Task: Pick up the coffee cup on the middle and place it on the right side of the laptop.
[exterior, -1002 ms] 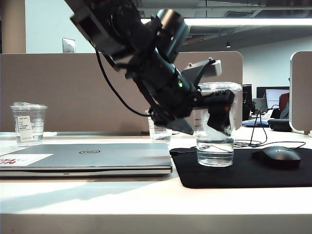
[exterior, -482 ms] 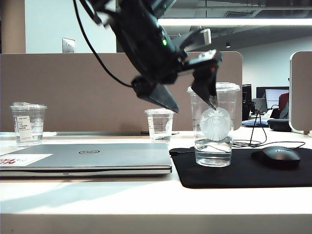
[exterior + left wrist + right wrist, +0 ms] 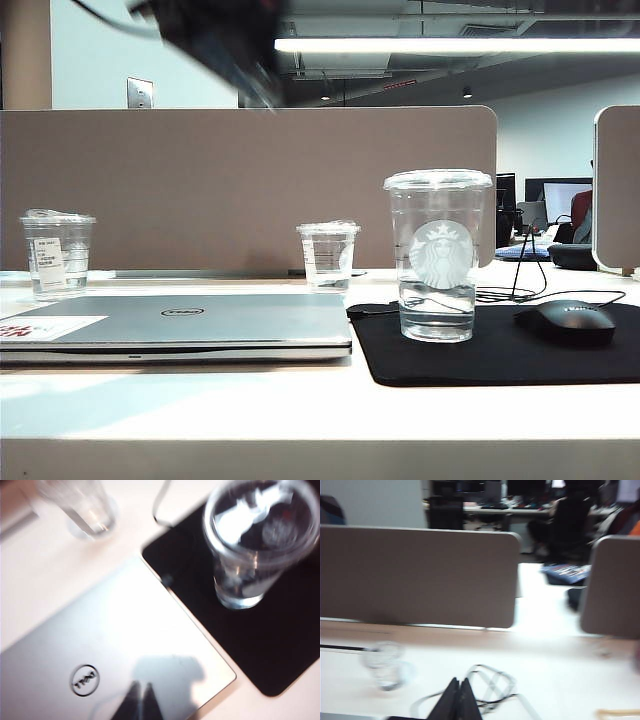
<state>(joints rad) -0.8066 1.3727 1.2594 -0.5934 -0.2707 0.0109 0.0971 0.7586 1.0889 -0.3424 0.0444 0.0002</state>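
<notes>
The coffee cup (image 3: 437, 255), tall and clear with a white siren logo and a flat lid, stands on the black mouse pad (image 3: 500, 360), just right of the closed silver laptop (image 3: 180, 322). Nothing holds it. My left gripper (image 3: 141, 702) hangs high above the laptop lid (image 3: 115, 645), its fingers together and empty; the coffee cup (image 3: 250, 550) stands well off to one side of it. In the exterior view only a blurred piece of the left arm (image 3: 215, 40) shows, at the top. My right gripper (image 3: 459, 700) is shut and empty, pointing level over the desk toward the partition.
A small clear cup (image 3: 328, 255) stands behind the laptop's right end, and a labelled cup (image 3: 60, 255) at the far left. A black mouse (image 3: 572, 322) sits on the pad's right part, its cable (image 3: 490, 685) looping behind. A grey partition (image 3: 250, 190) closes the back.
My left gripper, open around the coffee cup's upper part a second ago, has drawn away, risen to the top of the exterior view and closed. The cup stays on the mouse pad.
</notes>
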